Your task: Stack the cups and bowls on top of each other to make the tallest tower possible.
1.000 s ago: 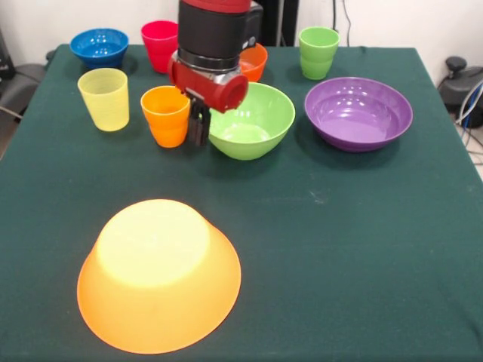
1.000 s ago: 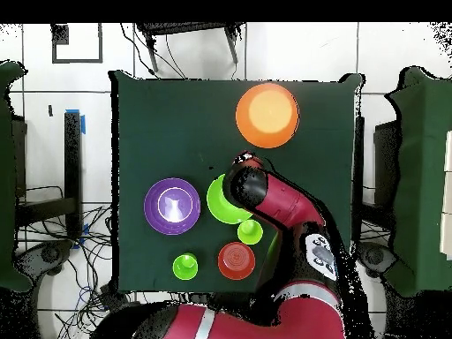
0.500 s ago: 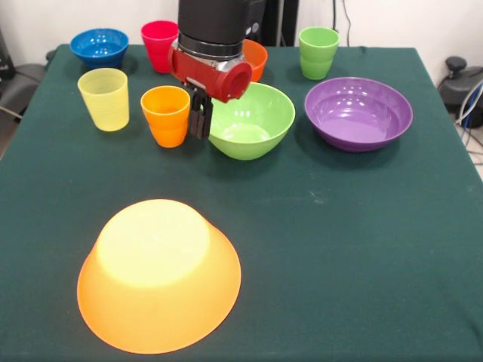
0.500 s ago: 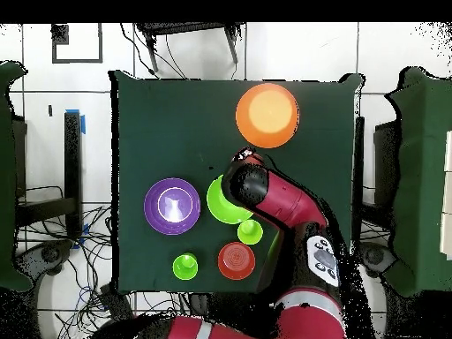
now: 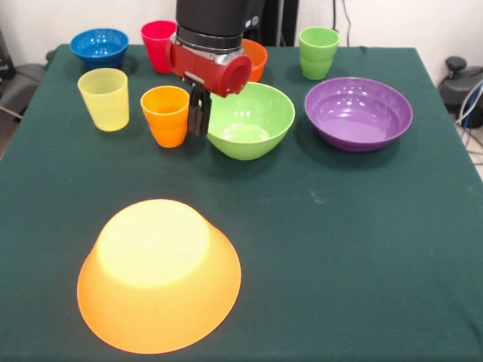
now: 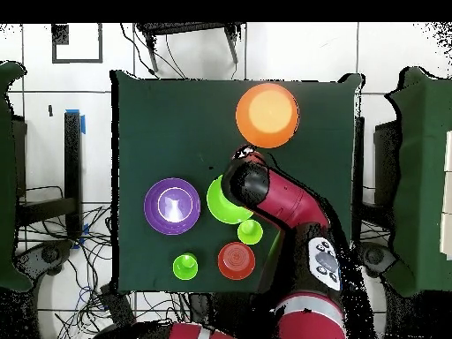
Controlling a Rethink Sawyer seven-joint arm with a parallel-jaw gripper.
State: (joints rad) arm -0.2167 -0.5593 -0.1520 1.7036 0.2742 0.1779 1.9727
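Empty beside the lime green bowl (image 5: 250, 121) at upper centre, the closed gripper (image 5: 198, 115) should lift straight, avoiding the orange cup (image 5: 166, 115).

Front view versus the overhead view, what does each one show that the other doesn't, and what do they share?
Only the front view shows the gripper hanging between the orange cup and the lime green bowl, plus the yellow cup, blue bowl and red cup; the arm hides these from above. Only the overhead view shows the arm's full reach and the tiled floor round the table. Both share the upturned large orange bowl, the lime green bowl and the purple bowl.
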